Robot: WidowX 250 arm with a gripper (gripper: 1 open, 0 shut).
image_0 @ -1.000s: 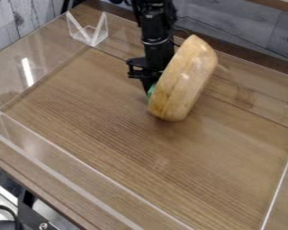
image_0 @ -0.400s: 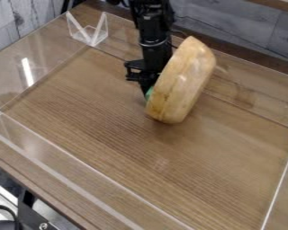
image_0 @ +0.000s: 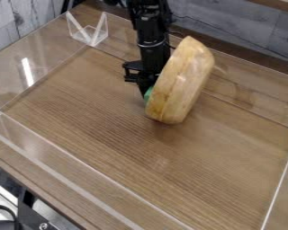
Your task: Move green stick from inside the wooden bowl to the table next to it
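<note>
Bowl and arm drift: wooden bowl (image_0: pixel 179 80) has slid slightly left since a second ago, tipped up on its edge with the rounded underside facing the camera. Green stick (image_0: pixel 147 92) shows as a sliver at the bowl's left rim, low against the worktop (image_0: pixel 111 135). Claw (image_0: pixel 144 85) pointing down, closed, apparently pinching the stick. Clear acrylic walls (image_0: pixel 86 29) edge the worktop.

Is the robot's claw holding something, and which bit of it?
The gripper is shut on the green stick, behind the tipped-up wooden bowl. Only a sliver shows, so which part cannot be told.
</note>
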